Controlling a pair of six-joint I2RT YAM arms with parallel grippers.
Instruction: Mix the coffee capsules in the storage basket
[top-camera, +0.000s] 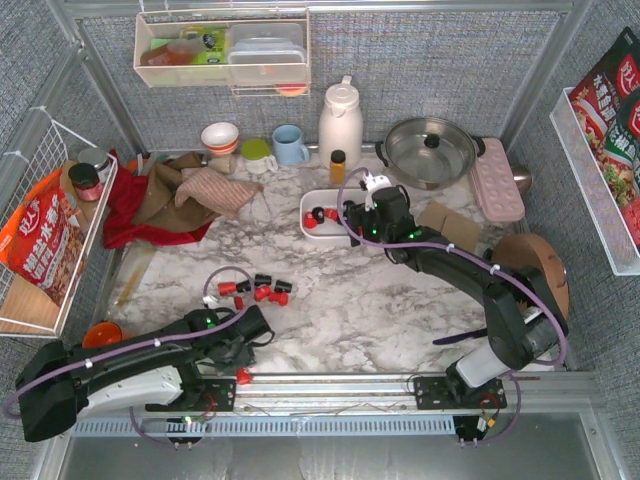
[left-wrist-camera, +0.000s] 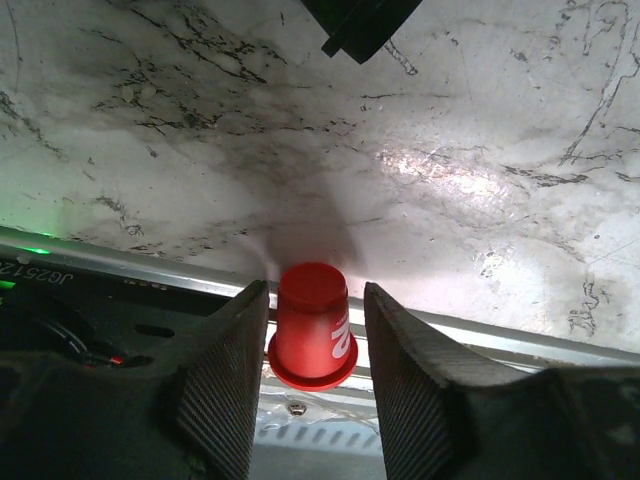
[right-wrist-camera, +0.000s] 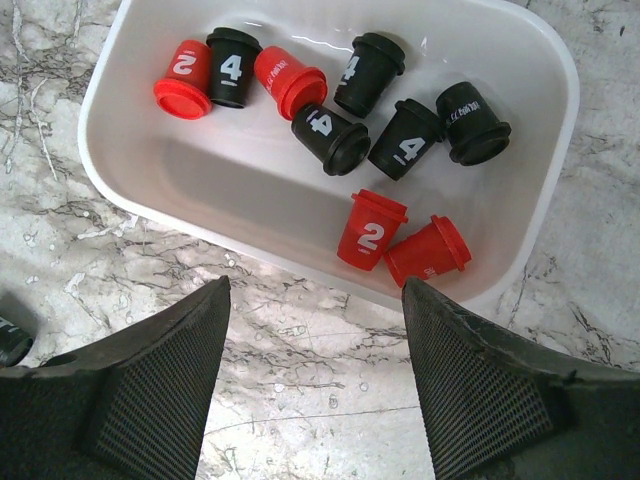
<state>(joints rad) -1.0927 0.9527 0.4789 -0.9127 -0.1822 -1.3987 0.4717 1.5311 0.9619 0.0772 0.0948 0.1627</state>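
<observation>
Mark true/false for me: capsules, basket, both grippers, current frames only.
1. A red capsule stands between the left gripper's fingers. True.
2. The storage basket holds only black capsules. False: red pods and black pods lie in it together.
3. The right gripper carries a capsule. False: its jaws are open and empty, near the basket.
4. Loose capsules lie on the table outside the basket. True.

Glossy white plastic storage basket (right-wrist-camera: 230, 190), smooth plastic coffee capsules (right-wrist-camera: 372, 232), polished marble-look table (left-wrist-camera: 450, 120), shiny steel pot (top-camera: 405, 150)
</observation>
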